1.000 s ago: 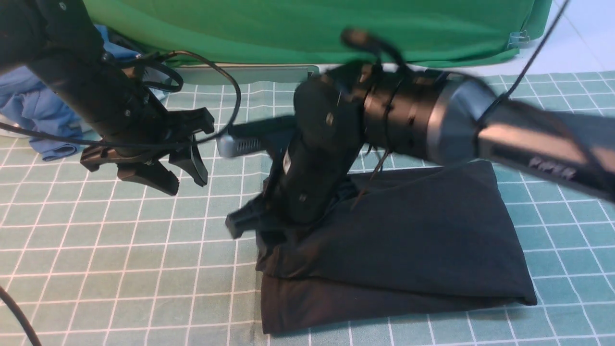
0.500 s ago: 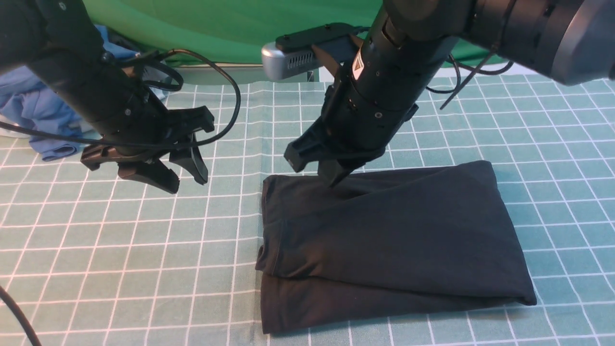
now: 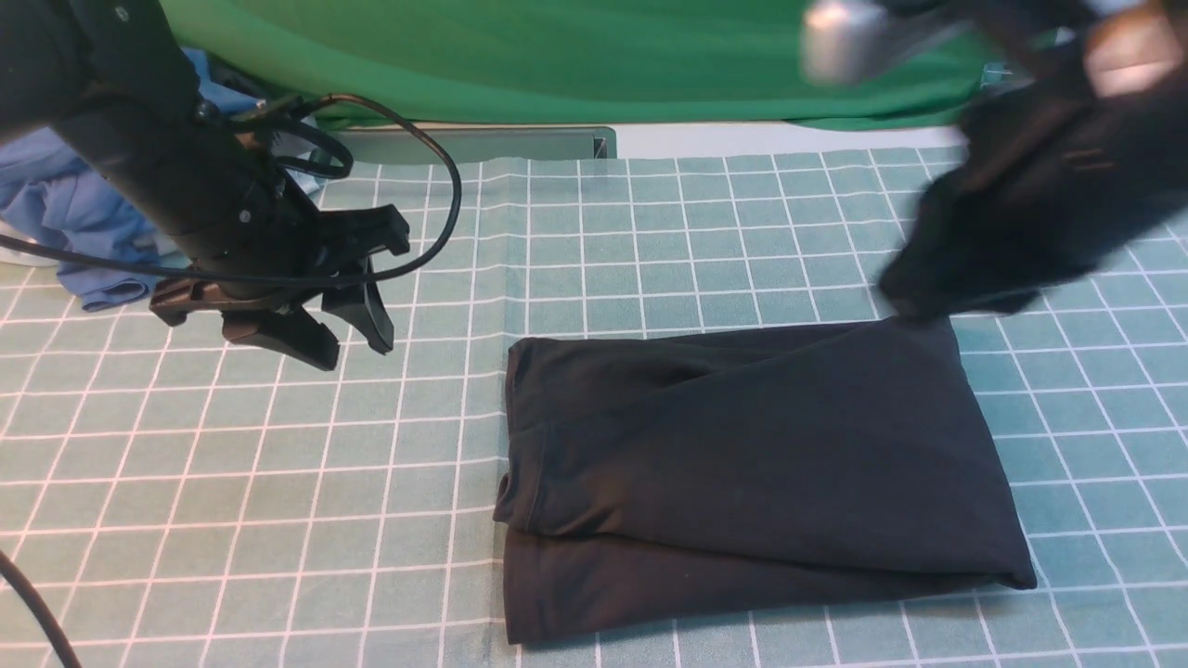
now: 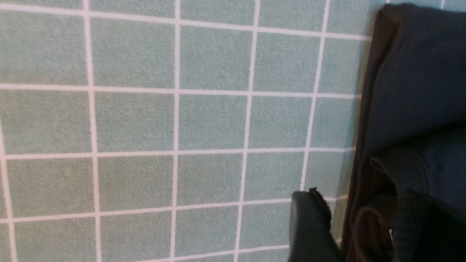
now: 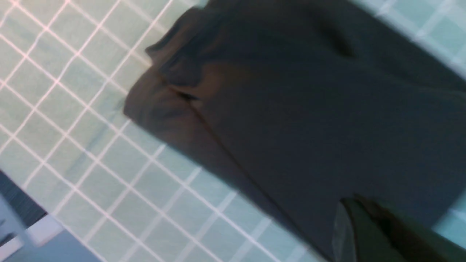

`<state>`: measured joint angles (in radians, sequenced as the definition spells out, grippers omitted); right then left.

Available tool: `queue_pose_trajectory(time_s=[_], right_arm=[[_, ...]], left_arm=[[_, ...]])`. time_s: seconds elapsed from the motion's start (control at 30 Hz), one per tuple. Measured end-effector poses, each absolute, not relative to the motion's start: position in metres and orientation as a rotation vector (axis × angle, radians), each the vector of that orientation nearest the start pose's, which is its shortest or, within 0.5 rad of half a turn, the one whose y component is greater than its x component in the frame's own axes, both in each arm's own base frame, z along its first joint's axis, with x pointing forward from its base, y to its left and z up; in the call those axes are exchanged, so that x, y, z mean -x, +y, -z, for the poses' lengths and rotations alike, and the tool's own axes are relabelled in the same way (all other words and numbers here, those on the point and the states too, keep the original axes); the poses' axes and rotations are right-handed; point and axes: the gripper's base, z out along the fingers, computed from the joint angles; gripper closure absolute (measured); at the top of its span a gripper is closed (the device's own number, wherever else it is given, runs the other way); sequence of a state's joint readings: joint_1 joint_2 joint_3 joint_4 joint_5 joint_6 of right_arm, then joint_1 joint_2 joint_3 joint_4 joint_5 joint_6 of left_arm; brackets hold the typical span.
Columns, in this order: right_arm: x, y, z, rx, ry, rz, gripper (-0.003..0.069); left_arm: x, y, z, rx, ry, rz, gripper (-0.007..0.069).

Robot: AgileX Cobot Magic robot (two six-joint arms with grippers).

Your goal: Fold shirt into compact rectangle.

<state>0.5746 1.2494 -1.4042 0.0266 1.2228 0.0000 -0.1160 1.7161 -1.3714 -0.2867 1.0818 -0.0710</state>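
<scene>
Folded black soft-knit shirt point(image 3: 752, 464) lying flat on the teal white-gridded counter point(image 3: 232, 482), layers stacked into a rough rectangle with the lower layer peeking out along the near edge and a loose crease at the corner nearest the left gripper point(image 3: 311, 325). Best finished by squaring those offset edges and pressing the stack flat, keeping both arms clear of the cloth so nothing drags open: left jaws parted and empty, hanging over bare counter just beside the shirt; right gripper point(image 3: 914, 301), blurred at the shirt's far corner, jaws closed on nothing visible. Crumpled blue garments point(image 3: 74, 223) and green backdrop cloth point(image 3: 575, 56) well apart from the shirt, nothing blocking it.
</scene>
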Motion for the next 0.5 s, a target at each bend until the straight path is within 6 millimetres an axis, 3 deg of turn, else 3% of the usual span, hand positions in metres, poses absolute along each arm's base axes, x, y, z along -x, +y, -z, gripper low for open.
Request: queue_pose_trajectory(time_s=[0.03,0.1,0.23,0.27,0.3,0.37,0.47,0.5], right_arm=[[-0.197,0.130,-0.408,0.726,2.469,-0.247,0.0632],[-0.160,0.100,-0.434,0.685,2.331,-0.218,0.0632],[-0.102,0.060,-0.457,0.618,2.120,-0.247,0.0632],[-0.099,0.058,-0.457,0.615,2.113,-0.249,0.0632],[-0.080,0.046,-0.457,0.594,2.041,-0.267,0.0632],[-0.054,0.029,-0.447,0.559,1.978,-0.294,0.0632],[-0.028,0.012,-0.418,0.530,1.958,-0.316,0.0631],[-0.028,0.012,-0.412,0.532,1.965,-0.314,0.0631]], left_arm=[[-0.344,-0.063,-0.269,0.092,2.907,0.422,0.0337],[-0.344,-0.062,-0.269,0.111,2.903,0.417,0.0390],[-0.345,-0.062,-0.269,0.120,2.902,0.413,0.0494],[-0.345,-0.062,-0.269,0.120,2.902,0.413,0.0501],[-0.345,-0.062,-0.269,0.127,2.898,0.414,0.0538],[-0.345,-0.062,-0.269,0.127,2.898,0.414,0.0585],[-0.345,-0.062,-0.269,0.127,2.899,0.414,0.0613],[-0.345,-0.062,-0.269,0.127,2.899,0.414,0.0613]])
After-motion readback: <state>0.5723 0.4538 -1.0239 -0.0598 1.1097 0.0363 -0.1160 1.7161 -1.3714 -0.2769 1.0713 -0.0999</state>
